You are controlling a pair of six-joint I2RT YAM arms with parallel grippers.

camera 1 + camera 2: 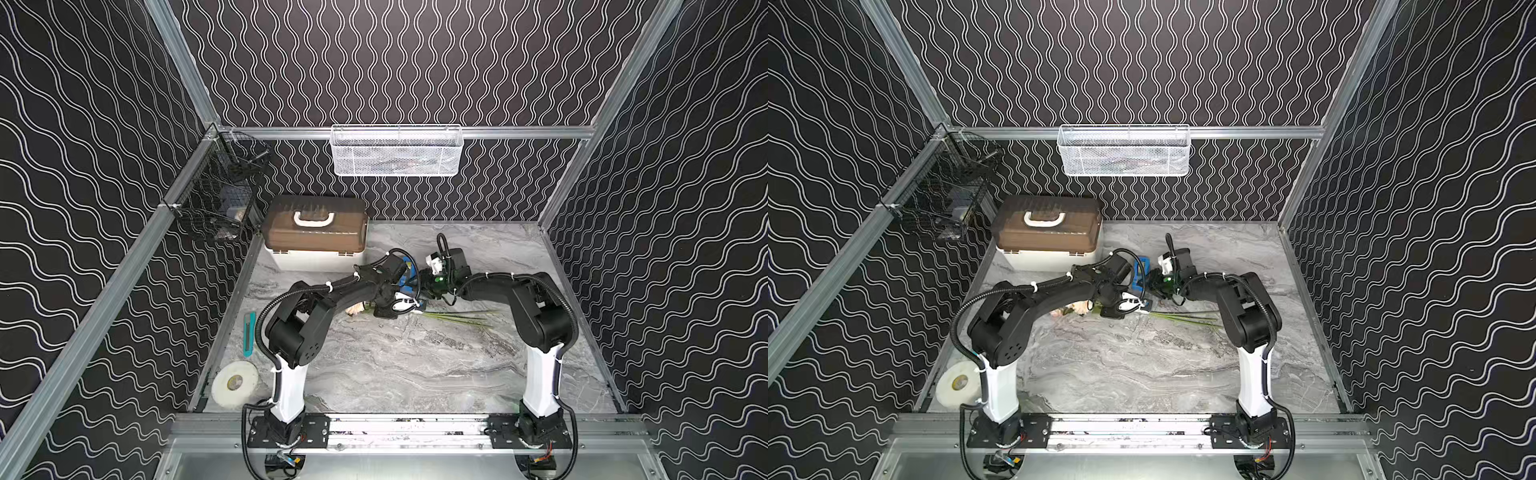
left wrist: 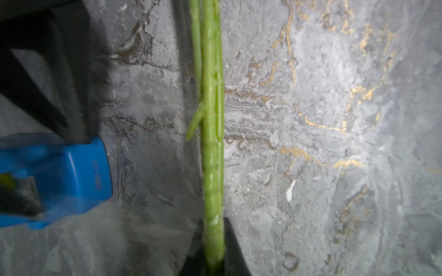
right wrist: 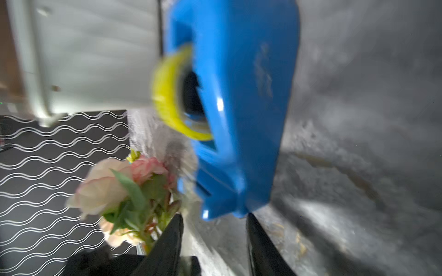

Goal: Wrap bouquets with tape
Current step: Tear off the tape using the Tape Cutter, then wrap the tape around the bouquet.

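Note:
The bouquet (image 1: 356,309) lies on the marble table with its pink and cream heads to the left and its thin green stems (image 1: 457,318) running right. My left gripper (image 1: 405,305) is shut on the stems (image 2: 211,143), which pass between its fingertips in the left wrist view. Just behind it stands the blue tape dispenser (image 1: 409,274) with the yellowish tape (image 3: 167,95). My right gripper (image 3: 214,215) is open, and the narrow end of the dispenser (image 3: 239,107) sits right at its fingertips. The flowers (image 3: 114,186) show beside one of its fingers.
A brown-lidded box (image 1: 316,232) stands at the back left, close behind the dispenser. A white mesh basket (image 1: 397,151) and a black wire basket (image 1: 216,195) hang on the walls. A teal cutter (image 1: 248,334) and a large white roll (image 1: 235,382) lie by the left edge.

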